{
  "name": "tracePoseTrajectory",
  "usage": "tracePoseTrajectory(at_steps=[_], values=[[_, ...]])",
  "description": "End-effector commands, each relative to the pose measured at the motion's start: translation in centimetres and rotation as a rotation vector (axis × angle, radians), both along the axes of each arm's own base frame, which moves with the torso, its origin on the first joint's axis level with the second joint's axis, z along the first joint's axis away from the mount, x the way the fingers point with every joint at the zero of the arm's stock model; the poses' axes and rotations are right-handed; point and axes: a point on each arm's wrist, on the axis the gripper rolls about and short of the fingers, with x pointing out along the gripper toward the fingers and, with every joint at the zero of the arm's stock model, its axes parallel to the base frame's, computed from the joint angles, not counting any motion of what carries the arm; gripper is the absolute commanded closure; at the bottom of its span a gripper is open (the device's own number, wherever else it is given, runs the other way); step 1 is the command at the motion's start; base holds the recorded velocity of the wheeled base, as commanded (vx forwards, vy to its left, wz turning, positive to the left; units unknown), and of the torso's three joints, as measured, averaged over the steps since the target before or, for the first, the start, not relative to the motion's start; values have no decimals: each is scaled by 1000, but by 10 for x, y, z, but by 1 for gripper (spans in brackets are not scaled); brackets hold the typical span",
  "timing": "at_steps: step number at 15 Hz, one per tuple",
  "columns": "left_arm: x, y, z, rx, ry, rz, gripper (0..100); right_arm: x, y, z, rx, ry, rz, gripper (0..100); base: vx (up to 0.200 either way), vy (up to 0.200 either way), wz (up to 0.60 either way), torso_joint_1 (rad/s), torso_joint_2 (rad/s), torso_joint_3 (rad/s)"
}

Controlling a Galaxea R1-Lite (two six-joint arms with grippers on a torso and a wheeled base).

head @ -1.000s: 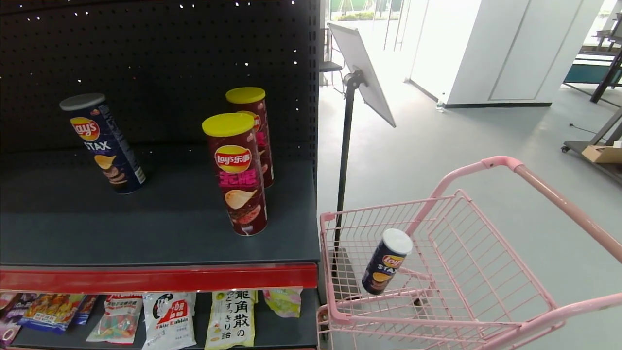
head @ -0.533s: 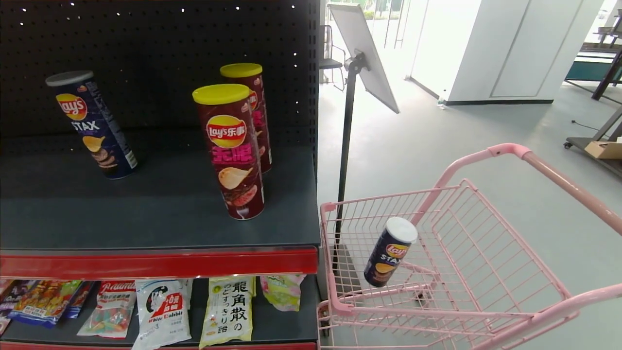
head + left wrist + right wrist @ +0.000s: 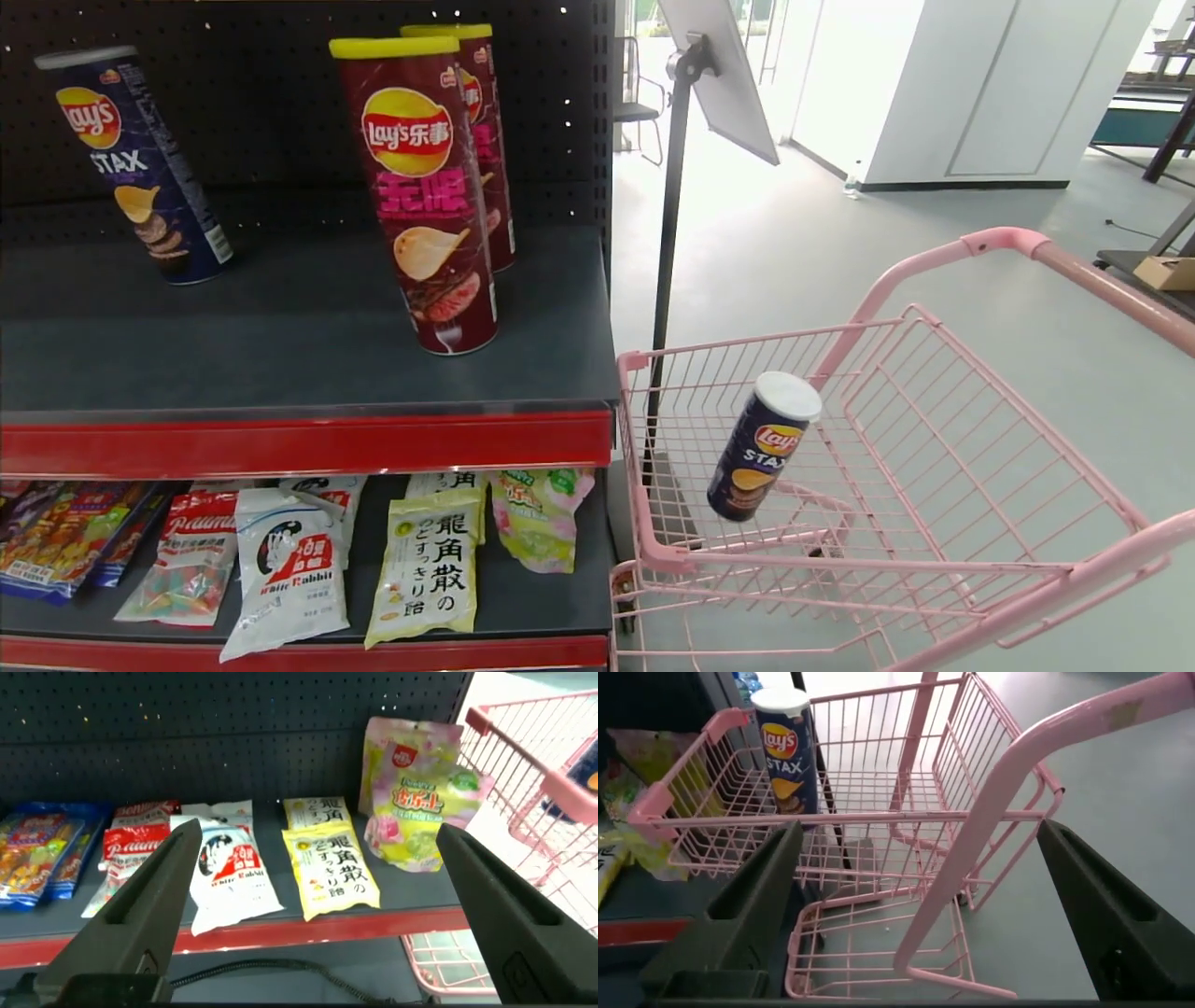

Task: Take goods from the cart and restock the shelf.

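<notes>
My right pincer (image 3: pixel 924 915) hangs released, fingers spread wide, low and outside the cart (image 3: pixel 999 243) on its handle side. The chip can (image 3: pixel 789 756) stands ahead of it in the basket's corner nearest the shelf (image 3: pixel 280 336). Its long axis is close to upright, white lid up, and it lines up with my shelf-side finger rather than the gap. The basket wires lie between us, so I judge I must rise over the rim. My left pincer (image 3: pixel 318 915), also released, faces the snack bags (image 3: pixel 327 859) and is farther from the can.
</notes>
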Motion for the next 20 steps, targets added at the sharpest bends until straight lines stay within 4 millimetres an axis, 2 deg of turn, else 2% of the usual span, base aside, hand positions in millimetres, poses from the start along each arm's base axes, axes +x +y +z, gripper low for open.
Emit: tracePoseTrajectory(at_steps=[1, 4, 9, 10, 11, 12, 13, 14, 15, 16, 17, 18, 20], values=[[0, 0, 0, -1, 1, 0, 0, 0, 0, 0, -1, 2, 0, 0, 0, 0, 0, -193, 520, 325], [0, 0, 0, -1, 1, 0, 0, 0, 0, 0, -1, 2, 0, 0, 0, 0, 0, -115, 331, 212], [0, 0, 0, -1, 1, 0, 0, 0, 1, 1, -1, -5, 29, 0, 0, 0, 0, -11, 32, 22], [0, 0, 0, -1, 1, 0, 0, -5, 1, 20, -3, -71, 44, 0, 0, 0, 0, 0, 0, 0], [0, 0, 0, -1, 1, 0, 0, 0, 1, 107, -3, -115, 135, 0, 0, 0, 0, 0, 0, 0], [0, 0, 0, -1, 1, 0, 0, 23, 3, 155, -4, -110, 192, 0, 0, 0, 0, 0, 0, 0], [0, 0, 0, -1, 0, 0, 0, 52, 7, 193, 3, -114, 273, 0, 0, 0, 0, 0, 0, 0], [0, 0, 0, -1, 1, 0, 0, 80, 13, 216, 2, -116, 371, 0, 0, 0, 0, 0, 0, 0], [0, 0, 0, -1, 1, 0, 0, 102, 18, 229, -3, -116, 439, 0, 0, 0, 0, 0, 0, 0], [0, 0, 0, -1, 1, 0, 0, 158, 26, 244, -11, -103, 569, 0, 0, 0, 0, 0, 0, 0], [0, 0, 0, -1, 1, 0, 0, 178, 25, 243, -19, -97, 609, 0, 0, 0, 0, 0, 0, 0], [0, 0, 0, -1, 1, 0, 0, 238, 4, 225, -109, -59, 655, 0, 0, 0, 0, 0, 0, 0], [0, 0, 0, -1, 1, 0, 0, 320, -41, 187, -304, -28, 736, 0, 0, 0, 0, 0, 0, 0]])
